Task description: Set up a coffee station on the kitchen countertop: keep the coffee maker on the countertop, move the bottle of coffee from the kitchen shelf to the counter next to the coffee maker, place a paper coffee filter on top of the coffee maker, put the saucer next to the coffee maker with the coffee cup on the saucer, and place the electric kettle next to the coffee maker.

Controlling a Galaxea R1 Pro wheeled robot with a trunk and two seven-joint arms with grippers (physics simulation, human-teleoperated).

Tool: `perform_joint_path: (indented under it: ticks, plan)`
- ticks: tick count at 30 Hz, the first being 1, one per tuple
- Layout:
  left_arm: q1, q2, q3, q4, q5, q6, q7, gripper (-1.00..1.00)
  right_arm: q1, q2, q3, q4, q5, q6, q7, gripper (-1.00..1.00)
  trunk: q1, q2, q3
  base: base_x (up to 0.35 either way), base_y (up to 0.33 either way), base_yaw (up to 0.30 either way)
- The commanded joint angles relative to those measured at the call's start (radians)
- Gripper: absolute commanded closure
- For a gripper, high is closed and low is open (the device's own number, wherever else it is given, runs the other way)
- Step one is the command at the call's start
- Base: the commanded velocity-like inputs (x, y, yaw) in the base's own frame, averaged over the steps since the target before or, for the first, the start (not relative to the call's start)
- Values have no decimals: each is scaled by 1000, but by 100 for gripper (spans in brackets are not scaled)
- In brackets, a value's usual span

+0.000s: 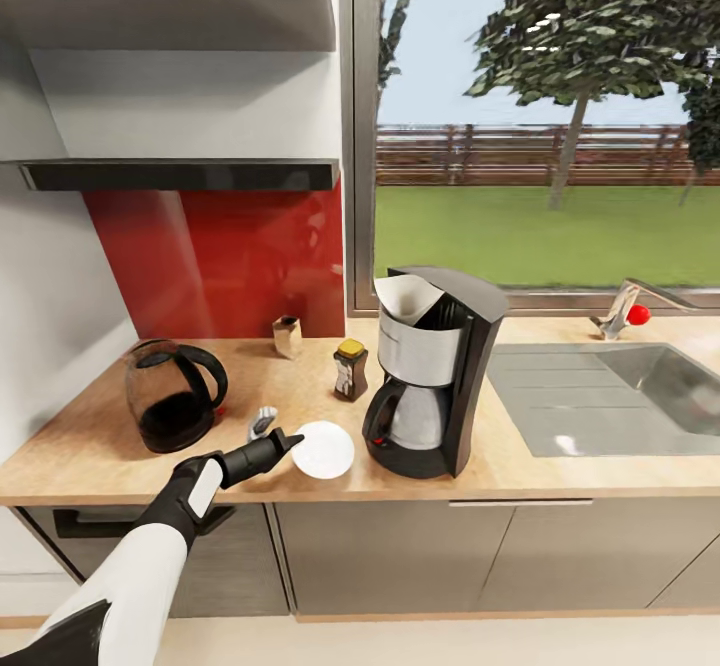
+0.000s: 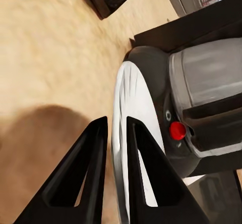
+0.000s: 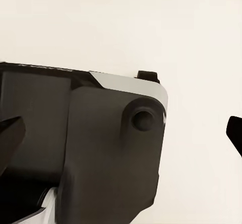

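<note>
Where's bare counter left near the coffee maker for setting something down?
Bare wood lies between the kettle and the coffee jar, and behind the saucer. It is crowded where the saucer sits close by the coffee maker, with the left gripper there.

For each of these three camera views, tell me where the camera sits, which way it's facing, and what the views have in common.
Head view: on the robot's head, looking down over the countertop; left arm reaching to the saucer.
Left wrist view: near the left gripper, looking along its fingers, which straddle the saucer's rim beside the coffee maker.
Right wrist view: looks at the robot's own dark body against a pale surface; right fingertips at the edges, wide apart.
Shared: head and left wrist views both show saucer and coffee maker.
</note>
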Motion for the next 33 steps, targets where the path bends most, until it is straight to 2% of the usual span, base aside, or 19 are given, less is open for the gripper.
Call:
perform_joint_path:
  ticks: [1, 6, 13, 21, 31, 32, 33]
  plan:
    - [-1, -1, 6, 0, 0, 5, -2, 100, -1, 0, 8, 0, -10, 0, 2, -100, 1, -2, -2, 6, 0, 0]
    - [24, -2, 5, 1, 3, 3, -2, 100, -1, 0, 8, 0, -10, 0, 2, -100, 1, -2, -2, 38, 0, 0]
    - [25, -6, 5, 1, 4, 3, 3, 100, -1, 0, 8, 0, -9, 0, 2, -100, 1, -2, -2, 37, 0, 0]
    - [26, -8, 5, 1, 8, 3, 27, 100, -1, 0, 8, 0, -8, 0, 2, -100, 1, -2, -2, 193, 0, 0]
    - [36, -9, 6, 3, 3, 0, 28, 100, -1, 0, 8, 0, -8, 0, 2, -100, 1, -2, -2, 14, 0, 0]
    - [44, -9, 5, 3, 5, -11, 28, 100, -1, 0, 8, 0, -8, 0, 2, -100, 1, -2, -2, 0, 0, 0]
    - [53, -10, 5, 9, 6, -82, 33, 100, -1, 0, 8, 0, -8, 0, 2, -100, 1, -2, -2, 0, 0, 0]
